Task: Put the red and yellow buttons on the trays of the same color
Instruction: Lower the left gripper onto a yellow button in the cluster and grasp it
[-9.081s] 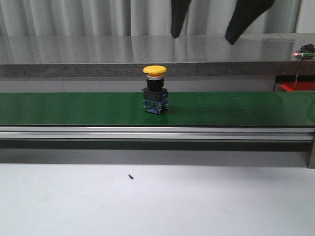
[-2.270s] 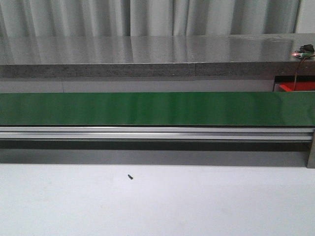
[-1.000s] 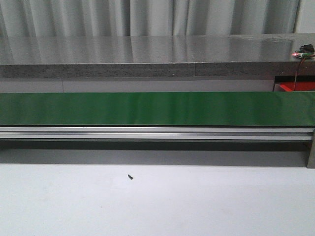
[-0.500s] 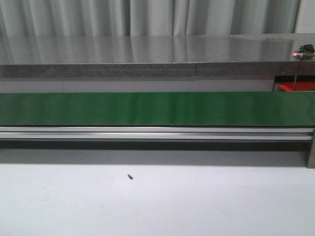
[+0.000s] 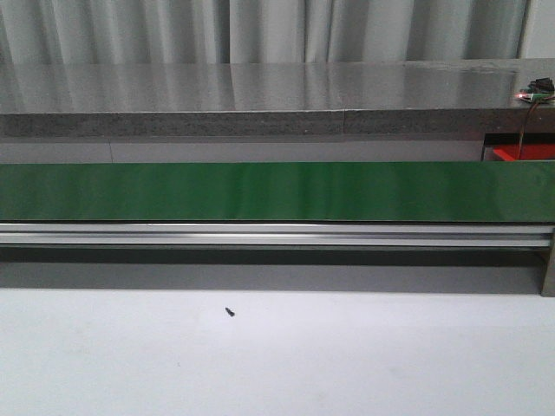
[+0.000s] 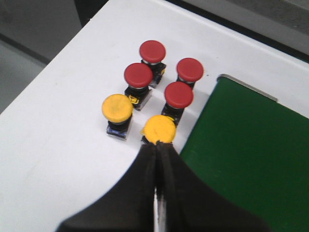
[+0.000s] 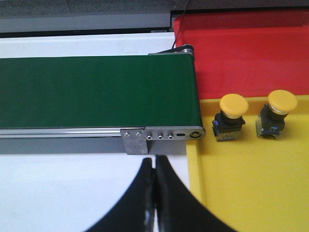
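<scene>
Belt [image 5: 277, 191] looks bare from the front, just green. On my left wrist cam the left gripper [image 6: 158, 151] has its fingers pressed together, empty, hanging over a cluster of four red buttons [image 6: 152, 50] and two yellow buttons [image 6: 117, 108] sitting on the white table [image 6: 63, 130] beside the belt end. Right gripper [image 7: 154, 166] is also pinched together, empty. Two more yellow ones [image 7: 233, 104] stand upright on the yellow tray [image 7: 251, 183], red tray [image 7: 246, 53] just behind it.
</scene>
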You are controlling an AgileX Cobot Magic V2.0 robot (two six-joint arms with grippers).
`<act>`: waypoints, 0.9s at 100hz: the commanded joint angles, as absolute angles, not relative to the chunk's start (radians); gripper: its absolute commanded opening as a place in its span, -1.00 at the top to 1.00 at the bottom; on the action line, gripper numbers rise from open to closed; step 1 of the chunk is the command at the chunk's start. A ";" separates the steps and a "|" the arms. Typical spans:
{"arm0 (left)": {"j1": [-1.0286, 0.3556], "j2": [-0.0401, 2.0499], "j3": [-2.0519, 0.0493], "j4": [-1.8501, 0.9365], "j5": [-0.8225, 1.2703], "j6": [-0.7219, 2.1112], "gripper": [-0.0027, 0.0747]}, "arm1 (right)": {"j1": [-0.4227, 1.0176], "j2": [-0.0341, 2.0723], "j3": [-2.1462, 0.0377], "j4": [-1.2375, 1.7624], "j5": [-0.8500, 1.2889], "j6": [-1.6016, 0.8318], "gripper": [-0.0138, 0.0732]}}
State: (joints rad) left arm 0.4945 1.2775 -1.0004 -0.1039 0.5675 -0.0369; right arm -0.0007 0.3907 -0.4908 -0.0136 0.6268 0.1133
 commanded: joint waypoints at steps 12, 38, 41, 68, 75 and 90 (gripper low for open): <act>0.565 1.393 -1.115 -0.127 0.536 -0.045 0.68 | 0.000 0.394 -0.517 -0.028 0.564 0.105 0.84; 0.575 1.563 -1.241 -0.127 0.619 -0.027 -0.61 | 0.000 0.394 -0.517 -0.028 0.564 0.105 0.84; 0.575 1.587 -1.258 -0.127 0.632 -0.027 -0.63 | 0.000 0.394 -0.517 -0.028 0.564 0.105 0.84; 0.575 1.778 -1.435 -0.127 0.750 -0.027 -0.61 | 0.000 0.394 -0.517 -0.028 0.563 0.105 0.84; 0.575 1.819 -1.475 -0.127 0.754 -0.049 -0.61 | 0.000 0.394 -0.517 -0.028 0.562 0.105 0.84; 0.575 1.881 -1.548 -0.127 0.773 -0.071 -0.61 | 0.000 0.394 -0.517 -0.028 0.563 0.105 0.84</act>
